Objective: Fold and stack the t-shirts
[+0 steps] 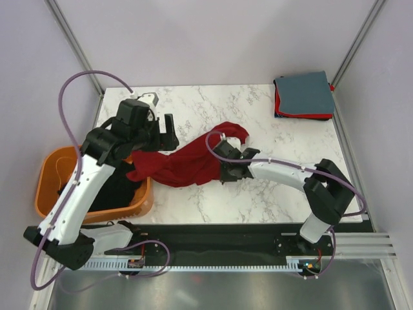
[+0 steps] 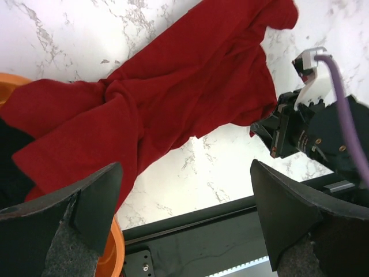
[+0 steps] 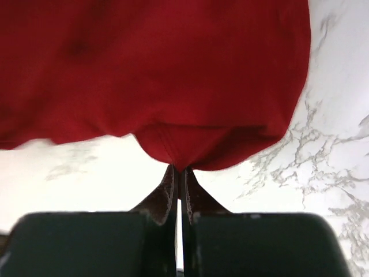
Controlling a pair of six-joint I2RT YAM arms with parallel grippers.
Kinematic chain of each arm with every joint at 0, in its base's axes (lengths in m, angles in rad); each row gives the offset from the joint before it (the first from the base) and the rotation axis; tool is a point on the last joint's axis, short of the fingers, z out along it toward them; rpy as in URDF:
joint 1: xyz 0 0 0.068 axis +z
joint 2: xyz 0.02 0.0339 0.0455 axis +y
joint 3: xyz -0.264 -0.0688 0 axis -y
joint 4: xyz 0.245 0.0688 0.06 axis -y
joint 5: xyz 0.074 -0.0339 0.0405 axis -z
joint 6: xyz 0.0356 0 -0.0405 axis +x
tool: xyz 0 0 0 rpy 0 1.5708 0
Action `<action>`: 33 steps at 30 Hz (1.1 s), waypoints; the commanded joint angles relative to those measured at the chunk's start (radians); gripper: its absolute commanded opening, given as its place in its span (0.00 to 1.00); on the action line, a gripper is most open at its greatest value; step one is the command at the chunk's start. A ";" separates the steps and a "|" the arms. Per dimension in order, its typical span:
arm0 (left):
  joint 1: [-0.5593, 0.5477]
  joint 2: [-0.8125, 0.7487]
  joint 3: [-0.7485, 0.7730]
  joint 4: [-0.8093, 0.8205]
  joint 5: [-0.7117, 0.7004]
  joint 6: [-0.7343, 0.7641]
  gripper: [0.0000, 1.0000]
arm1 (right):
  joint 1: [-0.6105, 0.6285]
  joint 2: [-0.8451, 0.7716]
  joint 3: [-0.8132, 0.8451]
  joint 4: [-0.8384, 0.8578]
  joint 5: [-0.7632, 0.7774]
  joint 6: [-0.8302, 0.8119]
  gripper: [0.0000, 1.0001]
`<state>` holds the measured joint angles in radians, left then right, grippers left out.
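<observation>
A dark red t-shirt (image 1: 187, 161) lies crumpled on the marble table, stretching from the orange basket toward the centre. It partly fills the left wrist view (image 2: 161, 98) and the right wrist view (image 3: 161, 75). My right gripper (image 1: 224, 169) is shut on the shirt's hem; its jaws pinch the cloth edge (image 3: 180, 167). My left gripper (image 1: 161, 129) is open and empty, hovering above the shirt's left part. A black t-shirt (image 1: 116, 190) lies in the basket. Folded grey-blue (image 1: 304, 92) and red shirts are stacked at the back right.
The orange plastic basket (image 1: 48, 169) sits at the table's left edge, its rim under the red shirt's end. The black rail (image 1: 219, 236) runs along the near edge. Frame posts stand at the back corners.
</observation>
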<state>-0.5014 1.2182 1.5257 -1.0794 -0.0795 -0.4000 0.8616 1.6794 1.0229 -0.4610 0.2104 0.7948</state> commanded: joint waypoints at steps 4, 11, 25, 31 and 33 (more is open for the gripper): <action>0.000 -0.155 0.011 0.032 -0.058 -0.083 1.00 | -0.004 -0.196 0.652 -0.324 0.098 -0.068 0.00; 0.000 -0.158 0.044 -0.001 0.017 -0.112 0.99 | -0.100 -0.223 1.289 -0.706 0.361 -0.138 0.00; -0.078 -0.117 -0.036 -0.001 0.115 -0.164 0.92 | -0.276 -0.448 0.995 -0.817 0.548 -0.167 0.00; -0.271 -0.057 -0.102 0.026 0.012 -0.247 0.86 | -0.276 -0.615 0.501 -0.638 0.377 -0.115 0.00; -0.359 -0.043 -0.169 0.050 -0.029 -0.298 0.83 | -0.277 -0.679 0.354 -0.617 0.371 -0.080 0.00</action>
<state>-0.7738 1.1587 1.4117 -1.0588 -0.0395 -0.5972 0.5888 1.0977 1.5028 -1.1568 0.6296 0.6666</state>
